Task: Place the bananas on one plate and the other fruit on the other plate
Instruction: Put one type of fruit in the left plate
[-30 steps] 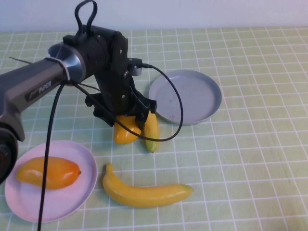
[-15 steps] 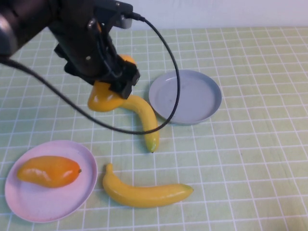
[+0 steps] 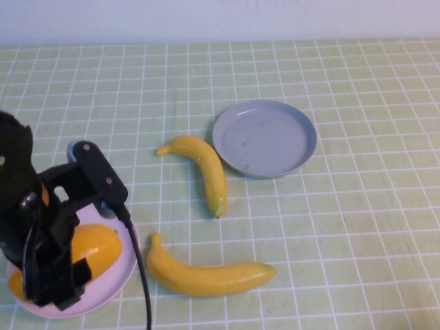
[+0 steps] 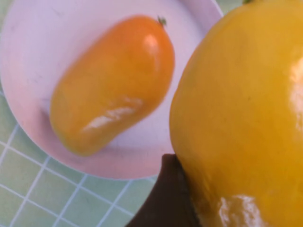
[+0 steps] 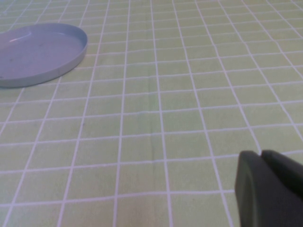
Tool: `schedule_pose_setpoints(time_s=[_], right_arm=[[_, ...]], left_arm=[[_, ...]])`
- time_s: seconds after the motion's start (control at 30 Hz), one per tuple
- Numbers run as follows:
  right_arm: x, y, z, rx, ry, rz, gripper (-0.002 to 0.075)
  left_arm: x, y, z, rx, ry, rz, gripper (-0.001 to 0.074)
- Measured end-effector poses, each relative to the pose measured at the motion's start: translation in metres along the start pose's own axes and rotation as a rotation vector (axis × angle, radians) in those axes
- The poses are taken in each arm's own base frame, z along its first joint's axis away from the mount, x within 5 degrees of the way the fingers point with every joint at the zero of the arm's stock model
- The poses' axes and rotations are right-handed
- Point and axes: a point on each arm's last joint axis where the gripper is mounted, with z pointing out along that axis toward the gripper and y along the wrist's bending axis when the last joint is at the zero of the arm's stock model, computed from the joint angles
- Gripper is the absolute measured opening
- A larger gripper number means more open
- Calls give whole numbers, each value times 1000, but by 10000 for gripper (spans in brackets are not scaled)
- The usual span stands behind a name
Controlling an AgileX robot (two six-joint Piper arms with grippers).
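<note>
A: Your second mango (image 4: 246,118) hangs gripped in the left gripper (image 3: 58,268) above the pink plate (image 4: 94,23), where the first mango (image 4: 111,85) already lies.

B: And the bananas (image 3: 206,172)?

A: Both on the checked cloth, beside the empty grey-blue plate (image 3: 265,137). Next, you likely lower and release. Right gripper (image 5: 270,189) sits parked, jaws closed.
</note>
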Motion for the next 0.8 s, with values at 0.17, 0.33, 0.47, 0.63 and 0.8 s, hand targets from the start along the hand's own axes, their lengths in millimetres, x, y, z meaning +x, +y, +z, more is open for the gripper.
schedule_pose_setpoints(time_s=[0.17,0.33,0.47,0.63,0.8], right_arm=[[0,0,0,0,0,0,-16],[0,0,0,0,0,0,-16],[0,0,0,0,0,0,-16],[0,0,0,0,0,0,-15],[0,0,0,0,0,0,-16]], left_arm=[[12,-5,18,2,79,100,542],[6,-1,34,9,129,136,542],[1,5,49,20,143,151,542],[2,22,66,34,159,100,542],[1,33,71,8,105,58,542]])
